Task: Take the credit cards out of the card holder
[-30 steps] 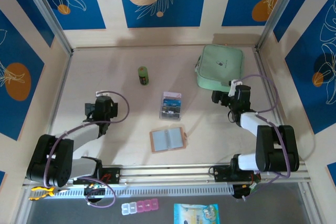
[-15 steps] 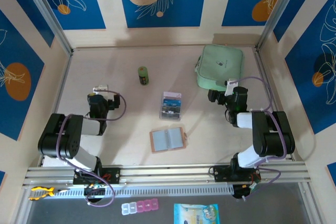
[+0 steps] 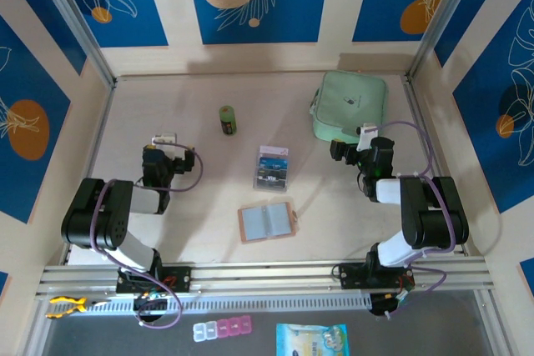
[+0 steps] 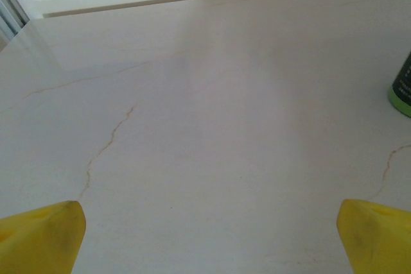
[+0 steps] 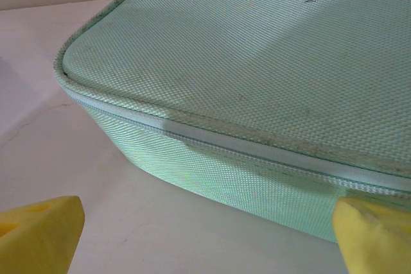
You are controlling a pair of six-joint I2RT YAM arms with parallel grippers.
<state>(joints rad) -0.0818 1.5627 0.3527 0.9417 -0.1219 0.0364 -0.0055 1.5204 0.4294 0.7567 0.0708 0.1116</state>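
The salmon-pink card holder [image 3: 267, 221] lies opened out flat, its greyish pockets facing up. The credit cards [image 3: 272, 167], blue, dark and white, lie flat just beyond it, not touching.

My left arm [image 3: 93, 224] and right arm [image 3: 430, 224] were black-jointed with pale grey links, each trailing a looped purple cable [image 3: 198, 166]. My left gripper [image 4: 209, 239] and right gripper [image 5: 205, 235] bore blunt yellow fingertips [image 4: 45, 237].

bottle [image 4: 402, 88] cut by right edge | pouch [image 5: 257, 62] lettering cut off | credit cards [image 3: 272, 167] print unreadable
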